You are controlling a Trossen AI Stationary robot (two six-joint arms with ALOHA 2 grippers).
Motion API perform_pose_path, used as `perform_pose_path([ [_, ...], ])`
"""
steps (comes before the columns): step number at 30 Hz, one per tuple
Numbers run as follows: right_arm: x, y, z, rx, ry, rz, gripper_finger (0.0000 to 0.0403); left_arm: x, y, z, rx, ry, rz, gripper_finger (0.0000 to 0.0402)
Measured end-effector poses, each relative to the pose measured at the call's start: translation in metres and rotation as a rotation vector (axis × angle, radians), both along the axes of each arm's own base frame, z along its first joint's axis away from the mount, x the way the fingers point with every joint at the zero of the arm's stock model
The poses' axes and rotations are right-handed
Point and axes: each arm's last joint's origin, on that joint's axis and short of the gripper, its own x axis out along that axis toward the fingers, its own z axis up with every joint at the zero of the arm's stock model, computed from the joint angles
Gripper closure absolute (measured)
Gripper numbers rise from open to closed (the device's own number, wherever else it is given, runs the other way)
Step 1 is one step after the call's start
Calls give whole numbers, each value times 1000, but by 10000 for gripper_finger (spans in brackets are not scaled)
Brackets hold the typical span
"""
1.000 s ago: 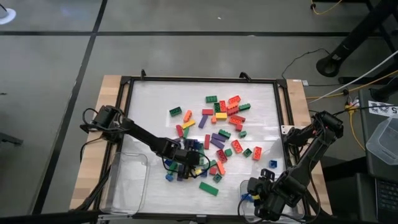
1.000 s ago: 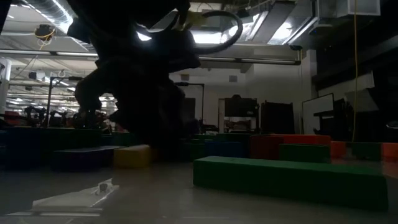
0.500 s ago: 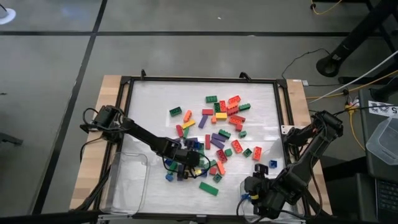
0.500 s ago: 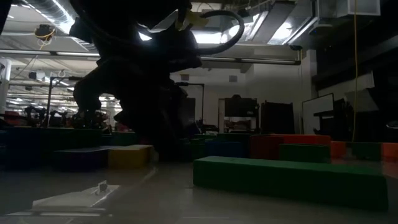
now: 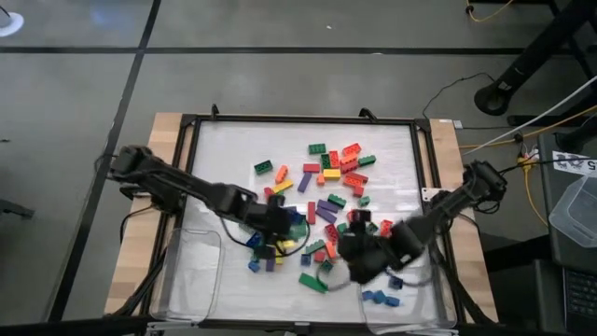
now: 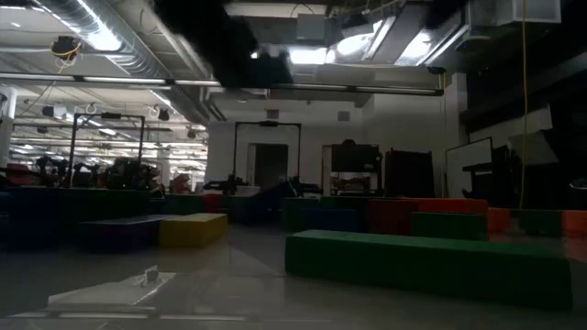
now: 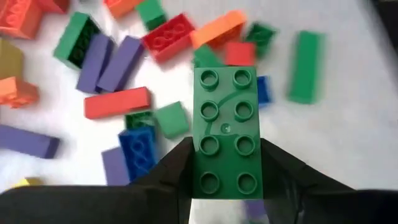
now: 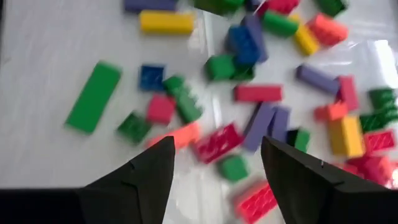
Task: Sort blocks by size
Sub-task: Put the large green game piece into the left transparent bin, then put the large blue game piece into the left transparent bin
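Several coloured blocks [image 5: 326, 201] lie scattered on the white mat, in red, orange, yellow, green, blue and purple. My left gripper [image 5: 280, 222] hangs above the near left part of the pile, shut on a green two-by-four block [image 7: 225, 118] with its studs toward the wrist camera. To its right my right gripper [image 5: 353, 250] stands open above the blocks, with nothing between its fingers [image 8: 217, 155]. A long flat green block [image 5: 312, 283] lies alone near the front. My left gripper pinches the green block by its two long sides [image 7: 198, 165] between the two fingers, at the end nearer the wrist. The fingers slant down from the table's left and lie along the block's sides. The block is lifted clear of the pile, studs up.
A clear tray [image 5: 191, 271] stands at the near left. A second clear tray [image 5: 415, 303] at the near right holds a few blue blocks [image 5: 381, 299]. A black frame [image 5: 303, 119] borders the mat, with bare mat along its far and left sides.
My left gripper has shut on the green block in the pile and risen with it, lifting it clear. My right gripper has swung from the near right tray toward the pile at the table's middle, rolling as it went and staying open.
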Motion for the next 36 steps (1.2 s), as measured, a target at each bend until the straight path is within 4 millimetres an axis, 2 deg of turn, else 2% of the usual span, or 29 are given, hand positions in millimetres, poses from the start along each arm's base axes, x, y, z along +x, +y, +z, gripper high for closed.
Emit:
perform_pose_path([
  [7, 45, -43, 5, 13, -130, 64, 164, -61, -4, 47, -217, 106, 49, 274],
  [12, 71, -70, -13, 59, -170, 97, 164, -104, -16, 58, -328, 279, 150, 268],
  [16, 89, -87, -35, 56, -155, 86, 164, -127, -31, 56, -355, 420, 257, 262],
  [23, 115, -107, -79, 50, -79, 75, 164, -151, -49, 51, -357, 562, 420, 243],
  [27, 122, -111, -97, 86, -51, 83, 164, -158, -54, 43, -345, 601, 470, 228],
  [36, 124, -112, -103, 86, -32, 81, 164, -167, -56, 20, -297, 679, 556, 187],
])
